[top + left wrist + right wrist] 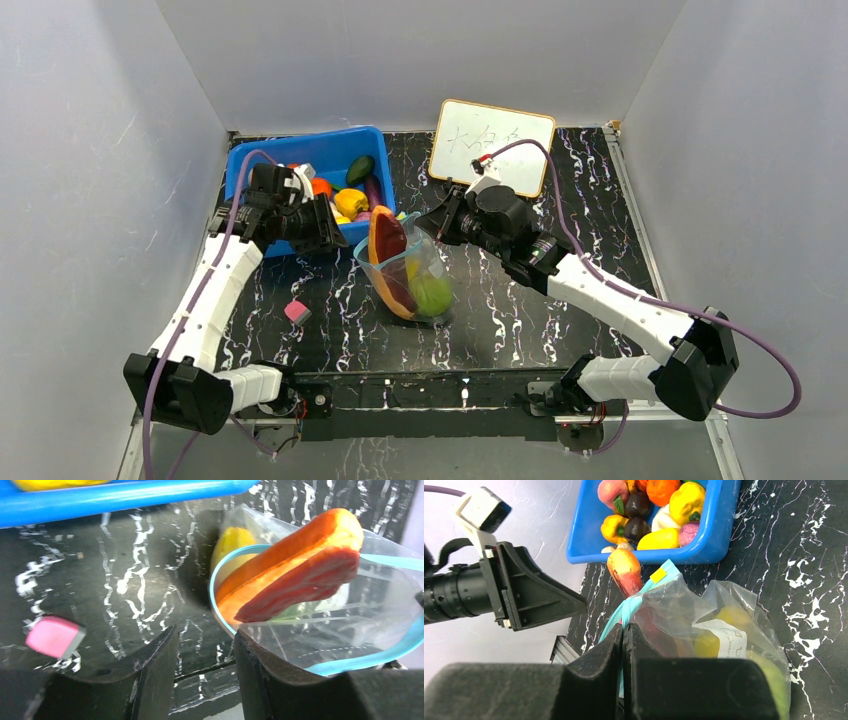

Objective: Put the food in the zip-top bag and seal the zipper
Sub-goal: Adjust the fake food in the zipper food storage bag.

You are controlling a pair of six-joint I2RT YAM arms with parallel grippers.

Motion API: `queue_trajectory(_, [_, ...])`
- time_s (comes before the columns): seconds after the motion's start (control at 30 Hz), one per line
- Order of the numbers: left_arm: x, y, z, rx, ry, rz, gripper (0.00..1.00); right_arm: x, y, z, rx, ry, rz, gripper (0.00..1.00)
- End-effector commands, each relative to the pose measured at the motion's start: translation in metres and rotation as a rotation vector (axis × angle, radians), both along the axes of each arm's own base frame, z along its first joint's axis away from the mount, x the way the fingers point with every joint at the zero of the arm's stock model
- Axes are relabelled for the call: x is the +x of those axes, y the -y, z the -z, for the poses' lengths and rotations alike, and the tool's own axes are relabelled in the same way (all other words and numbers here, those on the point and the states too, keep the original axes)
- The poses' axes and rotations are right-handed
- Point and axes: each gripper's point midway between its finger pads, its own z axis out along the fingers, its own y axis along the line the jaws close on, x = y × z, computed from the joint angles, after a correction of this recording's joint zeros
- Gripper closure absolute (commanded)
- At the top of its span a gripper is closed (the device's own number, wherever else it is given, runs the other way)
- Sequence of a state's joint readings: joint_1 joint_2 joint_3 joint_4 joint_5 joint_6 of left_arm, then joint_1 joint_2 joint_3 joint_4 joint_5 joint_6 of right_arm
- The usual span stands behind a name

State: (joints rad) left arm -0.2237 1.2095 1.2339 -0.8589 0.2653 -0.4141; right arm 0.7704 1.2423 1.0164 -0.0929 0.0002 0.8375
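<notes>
Right gripper (625, 628) is pinching the zipper (626, 609) on the zip-top bag (704, 605) mid-tabletop, while left gripper (206, 634) is hovering half-open, empty, near the protruding orange slice (295, 565).

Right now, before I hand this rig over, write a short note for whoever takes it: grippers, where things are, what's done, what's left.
Left gripper: open and empty, beside the blue bin, facing the bag's mouth.
Right gripper: shut on the zip-top bag, pinching its zipper.
Bag: mid-table, mouth open.
Done: green fruit and yellow piece are inside.
Partly done: long slice sticks out of the mouth.
Left: push the slice in, move the remaining food from the bin, and seal the zipper.
</notes>
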Motion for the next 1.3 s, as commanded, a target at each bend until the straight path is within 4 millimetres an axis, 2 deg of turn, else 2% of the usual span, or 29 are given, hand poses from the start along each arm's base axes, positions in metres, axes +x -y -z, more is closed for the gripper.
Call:
queue_trajectory(0.0, [-0.001, 0.033, -0.004, -0.196, -0.009, 0.085, 0.58, -0.002, 0.001, -0.035, 0.075, 0.106, -0.013, 1.00])
queue_trajectory(0.33, [0.007, 0.043, 0.032, -0.259, -0.087, 0.113, 0.63, -0.005, 0.000, -0.037, 0.080, 0.111, -0.030, 1.00])
queue_trajectory(0.6, [0.003, 0.047, 0.042, -0.278, -0.112, 0.137, 0.64, -0.004, 0.000, -0.039, 0.078, 0.114, -0.026, 1.00])
queue_trajectory(0.7, [0.000, 0.053, 0.040, -0.318, -0.109, 0.167, 0.75, -0.004, -0.001, -0.038, 0.076, 0.112, -0.031, 1.00])
queue_trajectory(0.77, [-0.001, 0.055, 0.036, -0.338, -0.101, 0.180, 0.90, -0.004, -0.001, -0.036, 0.075, 0.108, -0.033, 1.00])
queue_trajectory(0.8, [-0.001, 0.057, 0.032, -0.348, -0.087, 0.195, 0.98, -0.004, -0.002, -0.036, 0.076, 0.105, -0.033, 1.00])
queue_trajectory(0.83, [-0.001, 0.058, 0.027, -0.355, -0.069, 0.212, 1.00, -0.004, -0.002, -0.034, 0.075, 0.098, -0.032, 1.00])
queue_trajectory(0.93, [0.000, 0.059, 0.003, -0.364, 0.008, 0.236, 1.00, -0.004, 0.000, -0.031, 0.070, 0.086, -0.026, 1.00])
queue_trajectory(1.07, [-0.001, 0.069, -0.051, -0.456, 0.189, 0.295, 1.00, -0.001, 0.005, -0.027, 0.054, 0.077, 0.009, 1.00])
queue_trajectory(1.13, [-0.008, 0.076, -0.079, -0.529, 0.287, 0.335, 1.00, 0.004, 0.010, -0.026, 0.044, 0.076, 0.049, 1.00])
queue_trajectory(1.27, [-0.028, 0.090, -0.111, -0.641, 0.414, 0.469, 1.00, 0.018, 0.022, -0.023, -0.003, 0.077, 0.148, 1.00])
